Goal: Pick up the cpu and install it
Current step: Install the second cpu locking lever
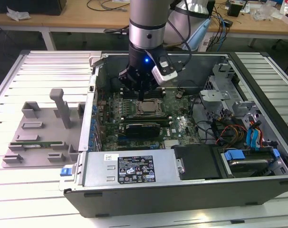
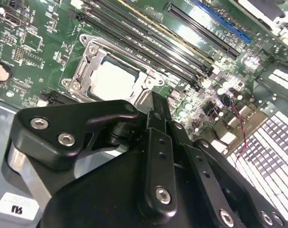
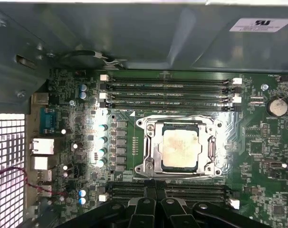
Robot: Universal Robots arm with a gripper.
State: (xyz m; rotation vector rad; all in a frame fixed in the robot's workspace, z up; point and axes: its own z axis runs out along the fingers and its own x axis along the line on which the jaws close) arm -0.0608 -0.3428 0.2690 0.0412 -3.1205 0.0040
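1. Gripper (image 1: 140,96) poised inside the open computer case (image 1: 258,185), upper centre of the exterior view, just above the socket. Closed, holding nothing.
2. Cpu (image 3: 180,148) lying flat within the socket frame (image 3: 148,156), near the centre of the exterior view, seemingly seated already.
3. For a clean seating, as a judgement: chip level, edges square to the frame, no sideways shove, barely any downward force.
4. Cpu top square, matte silver, smudged with pale residue. Frame of bright stamped metal. Motherboard (image 3: 258,142) green and crowded with small parts, with long black memory slots (image 3: 168,92) alongside.
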